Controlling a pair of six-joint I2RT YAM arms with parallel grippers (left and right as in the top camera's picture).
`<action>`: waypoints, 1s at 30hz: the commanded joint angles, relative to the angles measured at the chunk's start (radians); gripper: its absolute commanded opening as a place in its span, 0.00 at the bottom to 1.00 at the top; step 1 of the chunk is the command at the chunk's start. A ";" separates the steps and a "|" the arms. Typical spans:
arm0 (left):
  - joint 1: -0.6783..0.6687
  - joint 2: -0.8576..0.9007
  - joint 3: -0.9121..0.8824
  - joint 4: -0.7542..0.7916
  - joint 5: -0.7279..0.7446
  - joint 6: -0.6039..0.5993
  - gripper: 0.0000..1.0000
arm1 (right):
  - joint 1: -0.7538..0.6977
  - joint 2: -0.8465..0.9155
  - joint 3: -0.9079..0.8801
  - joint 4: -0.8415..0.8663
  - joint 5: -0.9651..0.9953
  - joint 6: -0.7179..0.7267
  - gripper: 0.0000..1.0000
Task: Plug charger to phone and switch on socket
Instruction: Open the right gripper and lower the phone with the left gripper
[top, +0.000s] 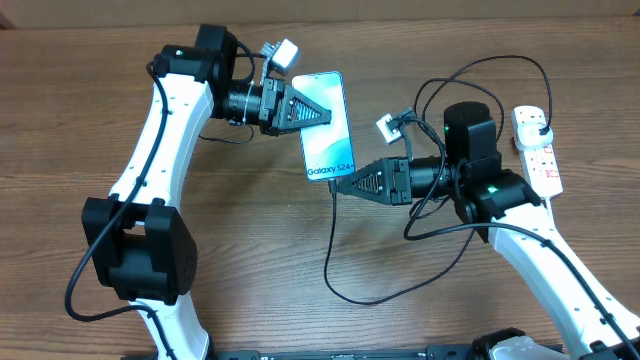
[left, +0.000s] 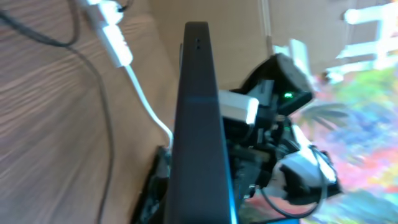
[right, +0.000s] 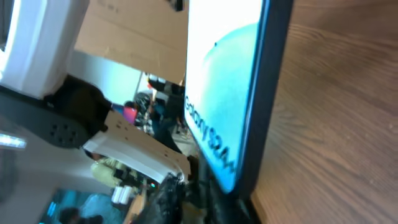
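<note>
The phone, at frame centre, reads "Galaxy S24+" and is clamped by the left gripper. The right gripper touches its lower end; its grip cannot be told.

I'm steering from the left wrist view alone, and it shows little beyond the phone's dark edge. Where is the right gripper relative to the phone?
Observer: Overhead, the right gripper is at the end of the phone that bears the Galaxy text.
Operator: Is the charger there too?
Observer: Yes, the charger hangs from that end in a long loop. I cannot tell whether its tip is seated.
Operator: Where is the socket?
Observer: The socket lies on the robot's right side, with a white plug at its far end.
</note>
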 joint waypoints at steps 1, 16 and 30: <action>-0.030 -0.003 0.001 -0.018 -0.116 0.017 0.04 | -0.017 -0.002 0.022 0.006 0.076 -0.012 0.23; 0.018 0.000 0.001 -0.017 -0.533 -0.105 0.04 | -0.017 -0.002 0.022 -0.272 0.497 -0.026 0.50; 0.045 0.195 0.001 0.097 -0.659 -0.259 0.05 | -0.017 -0.002 0.022 -0.393 0.662 -0.026 0.62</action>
